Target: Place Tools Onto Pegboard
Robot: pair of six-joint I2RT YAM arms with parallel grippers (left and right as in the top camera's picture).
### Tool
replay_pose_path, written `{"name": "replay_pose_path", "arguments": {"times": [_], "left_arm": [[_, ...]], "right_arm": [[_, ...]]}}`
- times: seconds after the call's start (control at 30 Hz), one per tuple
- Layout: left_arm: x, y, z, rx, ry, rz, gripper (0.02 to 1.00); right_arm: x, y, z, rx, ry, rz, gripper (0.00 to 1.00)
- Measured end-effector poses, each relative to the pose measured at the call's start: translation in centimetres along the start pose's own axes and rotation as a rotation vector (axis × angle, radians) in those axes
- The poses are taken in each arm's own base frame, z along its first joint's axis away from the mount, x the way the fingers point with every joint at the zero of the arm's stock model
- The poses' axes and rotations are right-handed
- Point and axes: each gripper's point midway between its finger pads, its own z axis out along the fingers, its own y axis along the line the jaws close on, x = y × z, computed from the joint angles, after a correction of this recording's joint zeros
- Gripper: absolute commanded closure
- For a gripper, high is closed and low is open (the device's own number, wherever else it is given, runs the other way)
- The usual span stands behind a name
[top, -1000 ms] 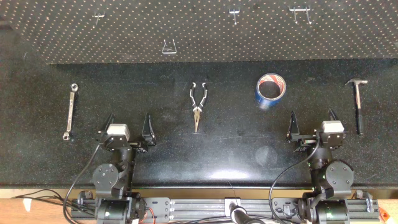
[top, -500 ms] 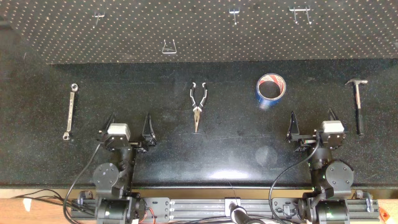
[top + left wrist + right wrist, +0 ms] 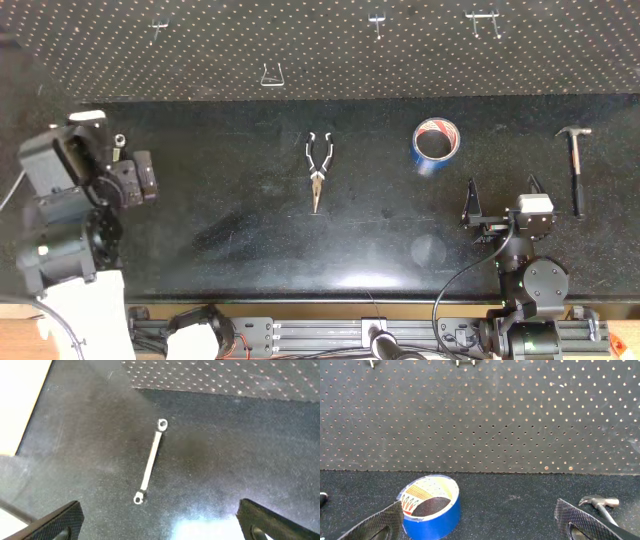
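A silver wrench (image 3: 150, 462) lies flat on the black mat below my left gripper (image 3: 160, 508), which hangs above it, open with nothing between its fingers. From above, the raised left arm (image 3: 75, 190) covers most of the wrench; one ring end (image 3: 120, 140) shows. Needle-nose pliers (image 3: 319, 170) lie mid-table. A blue tape roll (image 3: 436, 143) and a hammer (image 3: 574, 168) lie at the right. My right gripper (image 3: 501, 187) hangs well above the table near the front, open and empty, facing the tape roll (image 3: 430, 506) and the hammer head (image 3: 598, 502).
The pegboard (image 3: 320, 45) stands along the back of the table, with metal hooks (image 3: 376, 20) (image 3: 482, 20) near its top and a wire triangle hook (image 3: 271, 75) lower down. Open mat lies between the pliers and the tape roll.
The left arm has risen from its rest pose near the front and swung left over the wrench. The right arm and the tools have not moved.
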Motion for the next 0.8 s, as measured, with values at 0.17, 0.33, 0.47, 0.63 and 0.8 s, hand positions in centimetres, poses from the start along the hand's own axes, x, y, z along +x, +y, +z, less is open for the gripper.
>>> {"name": "replay_pose_path", "arguments": {"times": [0.17,0.33,0.47,0.63,0.8], "left_arm": [[5.4,5.9,1.5,0.023,0.180,-0.042,0.025],[7.1,7.4,3.2,0.043,0.246,-0.069,0.023],[7.7,7.7,5.5,0.071,0.296,-0.074,0.023],[9.1,8.7,8.9,0.209,0.289,0.067,0.025],[10.0,8.6,14.5,0.324,0.267,0.104,0.025]], "right_arm": [[0.0,0.0,0.0,0.001,0.000,0.000,0.020],[0.0,0.0,0.0,0.001,0.000,0.000,0.020],[0.0,0.0,0.0,0.001,0.000,0.000,0.020],[0.0,0.0,0.0,0.001,0.000,0.000,0.020],[0.0,0.0,0.0,0.001,0.000,0.000,0.020]]}}
